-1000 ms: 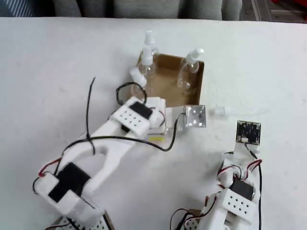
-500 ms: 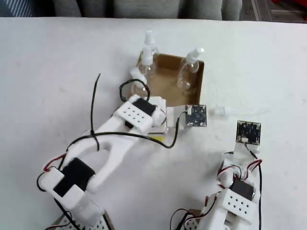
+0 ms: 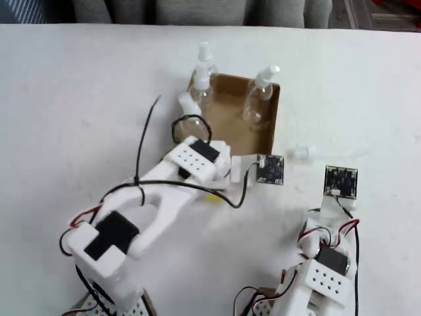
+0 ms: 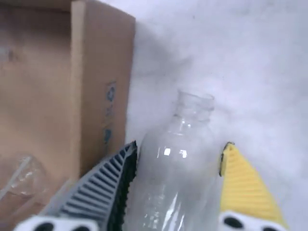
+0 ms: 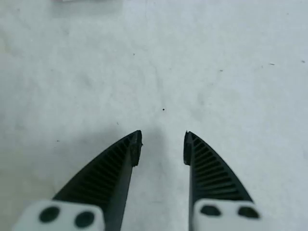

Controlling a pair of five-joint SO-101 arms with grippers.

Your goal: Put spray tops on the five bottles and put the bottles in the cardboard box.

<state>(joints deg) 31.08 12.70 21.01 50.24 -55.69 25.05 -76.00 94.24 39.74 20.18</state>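
Left claw (image 4: 179, 146) clamps bottle (image 4: 174, 180) beside box (image 4: 102, 96)

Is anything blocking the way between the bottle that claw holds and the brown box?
Only the cardboard box's own side wall, right beside the uncapped bottle in the left gripper; the bottle must go over it. Inside, capped bottles crowd the far side; the near part looks free.
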